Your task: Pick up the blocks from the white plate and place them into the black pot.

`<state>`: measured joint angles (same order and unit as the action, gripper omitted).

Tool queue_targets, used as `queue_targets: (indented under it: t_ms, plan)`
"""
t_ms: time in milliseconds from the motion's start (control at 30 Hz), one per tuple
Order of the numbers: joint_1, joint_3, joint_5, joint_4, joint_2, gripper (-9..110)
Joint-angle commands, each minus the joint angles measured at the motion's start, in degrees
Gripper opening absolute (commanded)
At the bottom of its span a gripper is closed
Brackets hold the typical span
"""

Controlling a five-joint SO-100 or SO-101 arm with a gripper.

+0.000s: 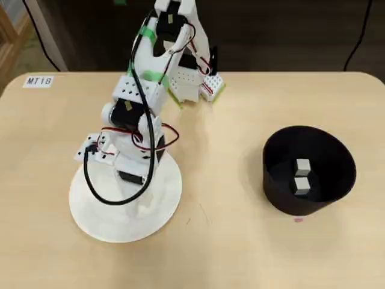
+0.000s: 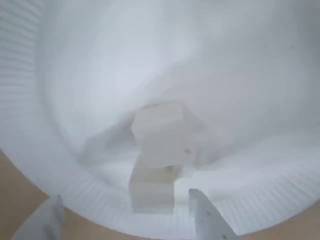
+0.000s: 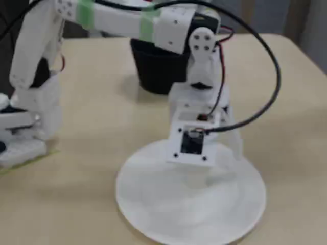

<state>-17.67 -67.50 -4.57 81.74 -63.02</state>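
In the wrist view the white plate (image 2: 75, 75) fills the frame. Two pale blocks lie on it, touching: one (image 2: 162, 135) tilted further in, one (image 2: 151, 187) near the rim. My gripper (image 2: 125, 220) is open, and its two white fingers (image 2: 207, 217) stand either side of the nearer block without touching it. In the overhead view the arm covers the back part of the plate (image 1: 96, 211), and these blocks show only faintly. The black pot (image 1: 337, 162) stands at the right with two blocks (image 1: 302, 176) inside. In the fixed view the gripper hangs low over the plate (image 3: 153, 214), with the pot (image 3: 158, 69) behind.
The arm's base (image 1: 192, 84) stands at the table's back edge, with a white label (image 1: 39, 80) at the back left. Bare wooden tabletop (image 1: 228, 198) lies between plate and pot.
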Motion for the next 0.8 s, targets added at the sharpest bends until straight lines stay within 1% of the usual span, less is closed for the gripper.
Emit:
queue_targets:
  t_ms: [0, 333, 400, 433, 500, 533, 633, 767]
  plan:
    - [-0.4, 4.7, -0.4, 1.1, 0.9, 36]
    - [-1.4, 6.9, 0.4, 1.9, 5.4, 31]
    - [-1.5, 7.3, 0.6, 1.9, 6.2, 26]
    - [-1.7, 7.8, 0.9, 1.7, 6.8, 21]
    - [-1.8, 9.8, 2.2, 1.9, 8.5, 3]
    - [-2.0, 11.8, 2.2, 2.7, 10.1, -2]
    - [-1.8, 17.1, 0.8, 6.1, 13.4, -2]
    - [-1.5, 17.5, -0.3, 6.0, 11.3, -2]
